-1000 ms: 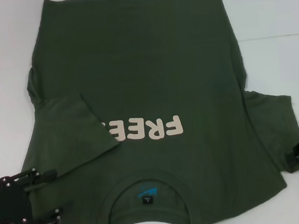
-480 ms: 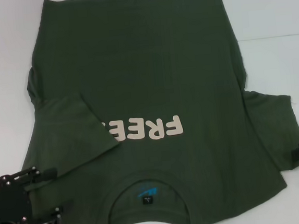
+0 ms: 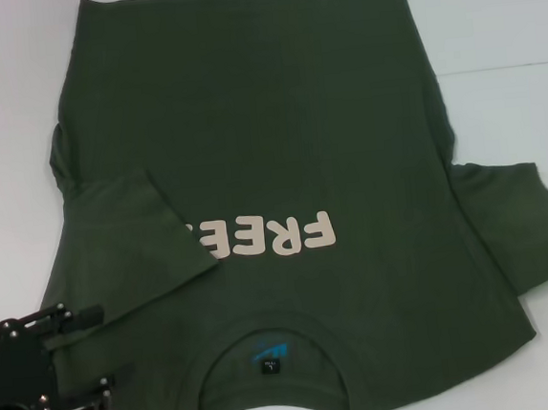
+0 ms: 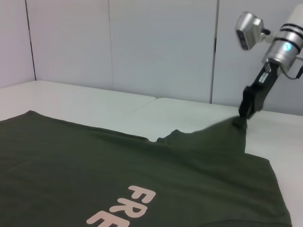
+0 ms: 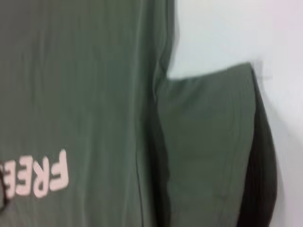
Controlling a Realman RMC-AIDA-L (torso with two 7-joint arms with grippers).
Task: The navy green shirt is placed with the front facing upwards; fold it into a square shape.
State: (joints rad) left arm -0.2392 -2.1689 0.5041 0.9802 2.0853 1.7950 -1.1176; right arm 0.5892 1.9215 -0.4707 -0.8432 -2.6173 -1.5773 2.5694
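1. Black metal, the right claw (image 4: pixel 245 115) shows only in the left wrist view, pinched on the edge of the right sleeve (image 3: pixel 521 227) of the dark olive-green cotton short-sleeved shirt (image 3: pixel 269 148) and holding it peaked up above the white counter (image 3: pixel 489 23).
2. The left claw (image 3: pixel 81 361) hangs just off the shirt's left shoulder, near the collar (image 3: pixel 268 359); its two fingers stand spread, with no cloth between them.
3. The shirt lies front up on the counter, collar nearest the robot. Its left sleeve (image 3: pixel 134 246) is folded in over the chest, its tip covering the end of the pale pink "FREE" lettering (image 3: pixel 267 234).
4. Judged by how the sleeve drapes from the pinch, the cloth is light, limp and not slippery; it will sag and crease rather than hold shape.
5. Good holds are hems and corners: sleeve edge, shoulder seam, bottom hem.
6. No containers are in view.
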